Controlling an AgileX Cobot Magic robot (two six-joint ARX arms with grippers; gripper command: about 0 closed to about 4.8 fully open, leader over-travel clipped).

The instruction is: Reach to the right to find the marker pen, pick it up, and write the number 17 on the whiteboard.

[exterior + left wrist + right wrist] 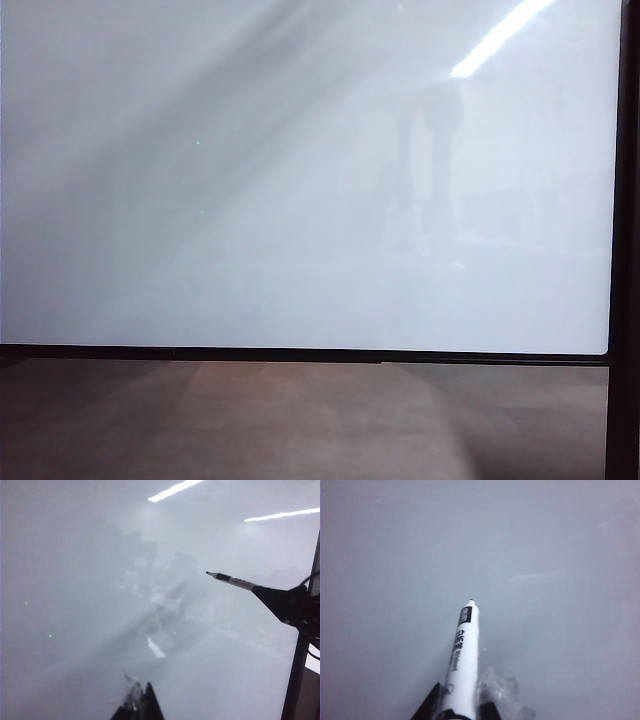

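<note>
Across almost the whole exterior view we see the whiteboard (pixel 300 200), glossy white inside a thin black frame, with a bright streak of ceiling light reflected near its upper right corner. Nearer to us, below the frame's lower edge, runs a strip of brown wood-grain surface (pixel 300 420). No arm shows in that view.

In the right wrist view we find the right gripper (pixel 459 707) pinching the marker pen (pixel 462 655), its dark fingers (pixel 427 705) pressed against either side of the white barrel. The pen has black print on its barrel and a small dark tip, which points out over the board's plain surface; we cannot tell whether the tip touches it.

From the left wrist view we see the same pen (pixel 235 581) jutting from the right gripper (pixel 287 605) by the board's right frame, tip pointing left over the white panel. Of the left gripper (pixel 141 705) only dark finger ends show, lying close together over the board; we cannot tell whether they are quite closed.
</note>
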